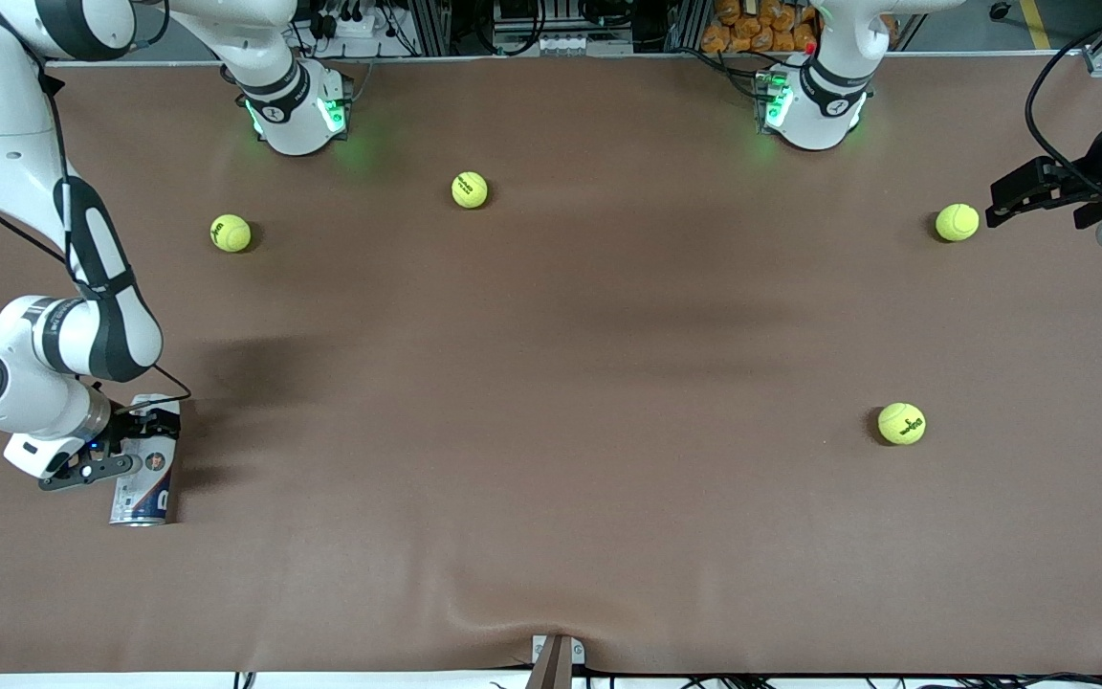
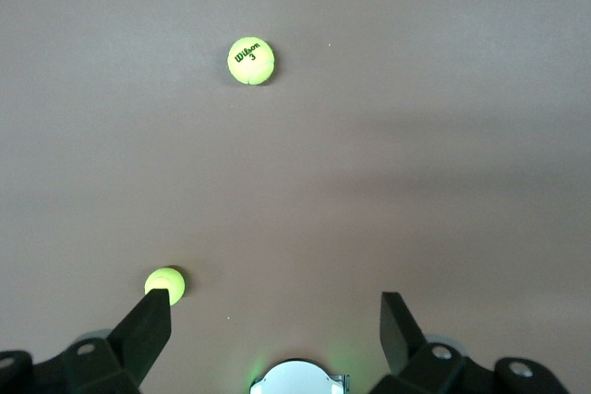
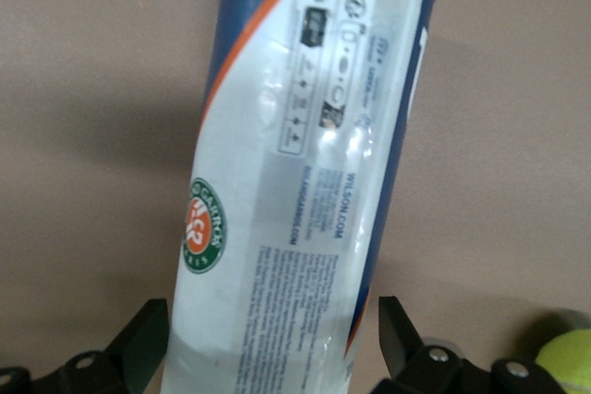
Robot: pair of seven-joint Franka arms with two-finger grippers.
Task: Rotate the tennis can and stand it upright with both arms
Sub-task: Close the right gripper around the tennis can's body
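The tennis can lies on its side near the right arm's end of the table, close to the front camera, with its silvery rim toward that camera. My right gripper is down over the can's end away from that rim. Its fingers straddle the can, open, with a gap showing beside one finger. The right wrist view shows the can's white and blue label between them. My left gripper is open and empty, waiting above the table at the left arm's end beside a tennis ball.
Other tennis balls lie about: two near the right arm's base and one nearer the camera toward the left arm's end. The left wrist view shows two balls. The right wrist view shows a ball's edge.
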